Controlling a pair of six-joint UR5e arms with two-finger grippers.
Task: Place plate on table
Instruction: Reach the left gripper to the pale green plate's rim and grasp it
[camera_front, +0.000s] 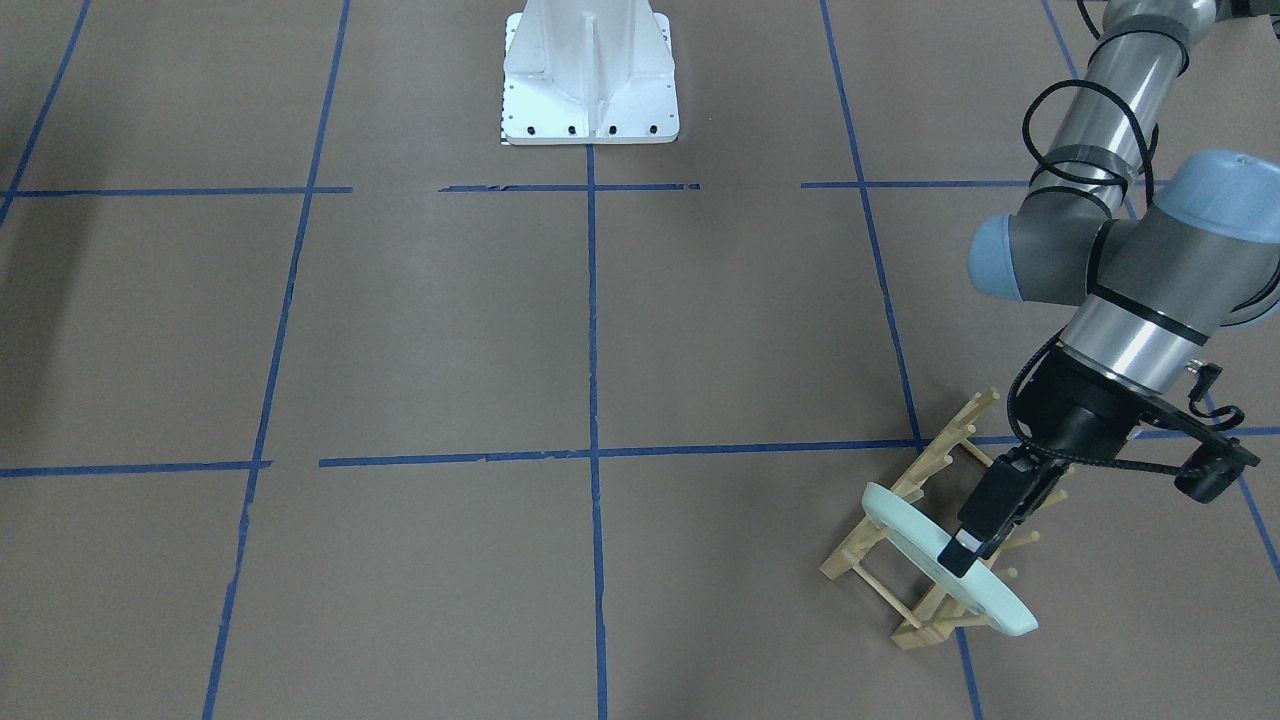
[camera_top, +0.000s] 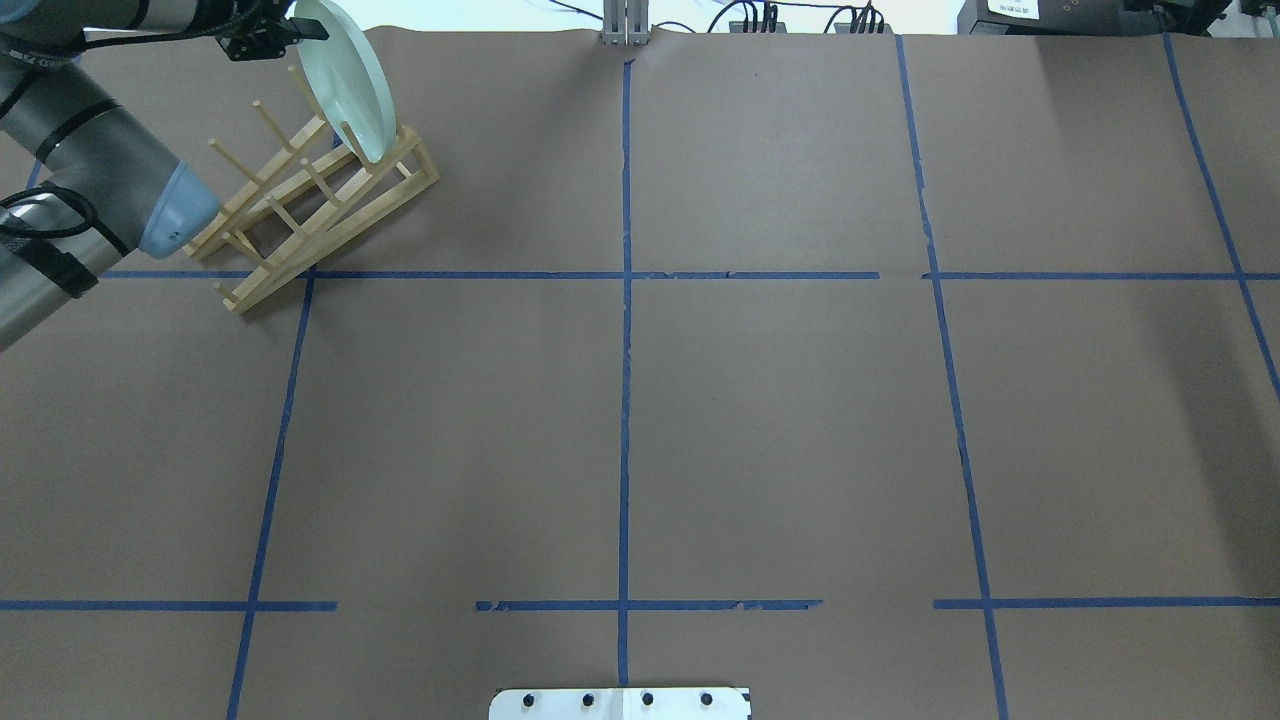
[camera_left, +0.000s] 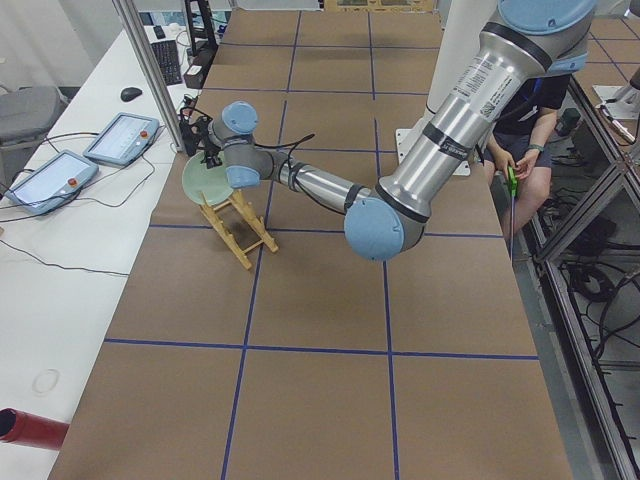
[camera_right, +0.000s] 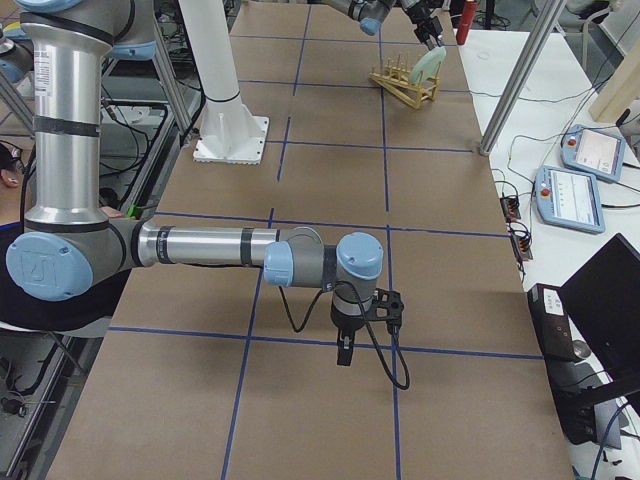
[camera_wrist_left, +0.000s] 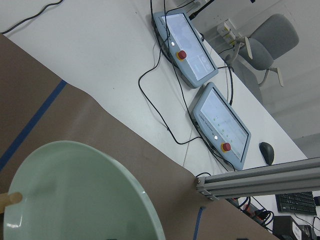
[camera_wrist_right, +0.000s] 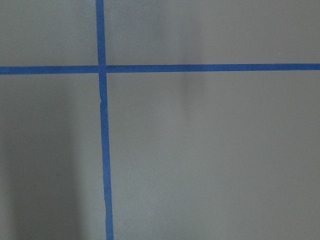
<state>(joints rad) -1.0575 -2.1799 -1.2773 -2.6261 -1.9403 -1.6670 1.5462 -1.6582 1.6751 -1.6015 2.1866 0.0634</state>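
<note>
The pale mint-green plate (camera_front: 905, 525) stands on edge, tilted, in the wooden peg rack (camera_front: 925, 628) at the far left part of the brown taped table (camera_front: 450, 330). My left gripper (camera_front: 962, 553) comes down on the plate's upper rim, its fingers on either side, still open. Overhead, the plate (camera_top: 350, 90) leans in the rack (camera_top: 300, 215) with the left gripper (camera_top: 305, 28) at its top. The left wrist view shows the plate (camera_wrist_left: 75, 195) close up. My right gripper (camera_right: 344, 352) hangs low over the table, far from the plate; I cannot tell if it is open.
The white pedestal base (camera_front: 590, 75) stands at the robot's side of the table. Beyond the table's far edge are an aluminium post (camera_wrist_left: 260, 177), two teach pendants (camera_wrist_left: 187, 47) and cables. A person (camera_left: 530, 120) sits behind the robot.
</note>
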